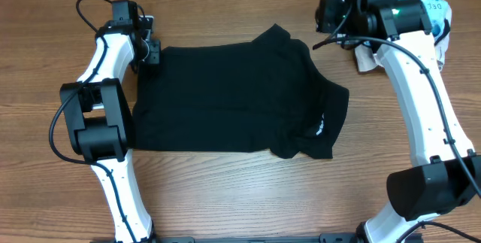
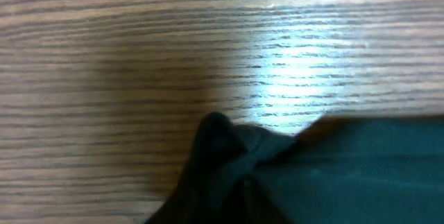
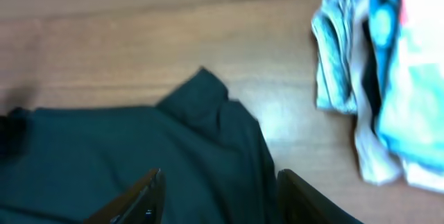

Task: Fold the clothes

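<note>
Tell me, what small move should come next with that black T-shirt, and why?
Probably lower the right hand and close it on the far edge of the plain black fabric T-shirt. Its fingers stand open above the cloth, while the left hand sits at the other far corner, where fabric bunches.

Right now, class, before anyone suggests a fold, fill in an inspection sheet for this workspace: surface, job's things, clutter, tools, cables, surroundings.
Surface: wooden table, with a patch of glare in the left wrist view.
Job's things: black T-shirt spread out, with a small white tag showing near its right end.
Clutter: pile of folded garments at the far right corner, not touching the shirt.
Tools: left tool at the shirt's far left corner, where the fabric is bunched; whether it grips cannot be told. Right tool open above the shirt's far edge, holding nothing.
Cables: black cables loop along both arms.
Surroundings: nothing seen.
</note>
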`<state>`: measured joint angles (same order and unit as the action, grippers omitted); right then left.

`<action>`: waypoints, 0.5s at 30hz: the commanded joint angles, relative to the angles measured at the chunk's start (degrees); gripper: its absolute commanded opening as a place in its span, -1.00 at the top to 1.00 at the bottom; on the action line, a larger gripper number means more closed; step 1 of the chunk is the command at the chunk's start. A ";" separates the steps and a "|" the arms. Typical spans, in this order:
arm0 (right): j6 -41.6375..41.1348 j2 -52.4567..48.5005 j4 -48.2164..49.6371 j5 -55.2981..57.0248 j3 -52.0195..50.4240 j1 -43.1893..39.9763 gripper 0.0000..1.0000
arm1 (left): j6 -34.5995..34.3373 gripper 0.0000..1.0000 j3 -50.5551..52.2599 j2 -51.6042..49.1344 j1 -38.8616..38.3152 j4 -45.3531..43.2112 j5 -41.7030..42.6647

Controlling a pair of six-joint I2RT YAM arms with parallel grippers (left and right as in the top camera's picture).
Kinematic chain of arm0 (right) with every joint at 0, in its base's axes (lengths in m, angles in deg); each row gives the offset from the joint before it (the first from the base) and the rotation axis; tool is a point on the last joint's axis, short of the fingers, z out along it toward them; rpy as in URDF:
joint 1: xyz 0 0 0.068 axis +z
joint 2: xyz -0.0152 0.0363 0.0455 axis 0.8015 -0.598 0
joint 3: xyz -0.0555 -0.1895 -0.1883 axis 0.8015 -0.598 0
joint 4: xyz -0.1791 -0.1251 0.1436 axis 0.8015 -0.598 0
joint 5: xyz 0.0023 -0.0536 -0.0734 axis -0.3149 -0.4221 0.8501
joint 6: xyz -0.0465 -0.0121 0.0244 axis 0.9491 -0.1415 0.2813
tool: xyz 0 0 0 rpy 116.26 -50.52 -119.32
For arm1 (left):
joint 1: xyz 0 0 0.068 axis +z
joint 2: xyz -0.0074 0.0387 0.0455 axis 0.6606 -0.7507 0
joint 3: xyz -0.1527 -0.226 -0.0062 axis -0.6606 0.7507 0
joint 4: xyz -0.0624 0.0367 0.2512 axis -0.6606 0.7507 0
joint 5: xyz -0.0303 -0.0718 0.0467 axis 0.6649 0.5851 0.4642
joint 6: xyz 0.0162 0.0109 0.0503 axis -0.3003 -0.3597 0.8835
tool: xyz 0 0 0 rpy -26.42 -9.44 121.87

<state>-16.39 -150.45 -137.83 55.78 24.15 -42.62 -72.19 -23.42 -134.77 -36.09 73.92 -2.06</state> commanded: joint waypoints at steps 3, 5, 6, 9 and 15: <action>2.14 -2.60 4.55 1.46 1.14 2.34 -0.10 | -1.70 0.92 -0.81 -1.25 -0.02 0.96 -1.44; 5.07 -3.98 6.82 1.75 1.14 2.97 -0.11 | -3.87 0.92 -1.07 -1.14 -0.02 3.08 -1.42; 6.32 -5.03 8.07 2.47 1.14 3.28 -0.12 | -4.96 0.92 -1.25 -1.11 -0.02 4.42 -1.42; 7.91 -8.92 11.06 2.73 1.14 3.54 -0.22 | -8.22 0.92 -2.47 -1.03 0.00 10.21 -1.42; 8.09 -18.08 15.76 2.69 1.14 3.54 -0.38 | -11.04 0.92 -3.06 -1.03 -0.04 17.77 -1.16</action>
<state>-9.51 -164.77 -123.04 57.76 24.33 -39.04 -80.11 -26.24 -134.77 -36.13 89.72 -2.68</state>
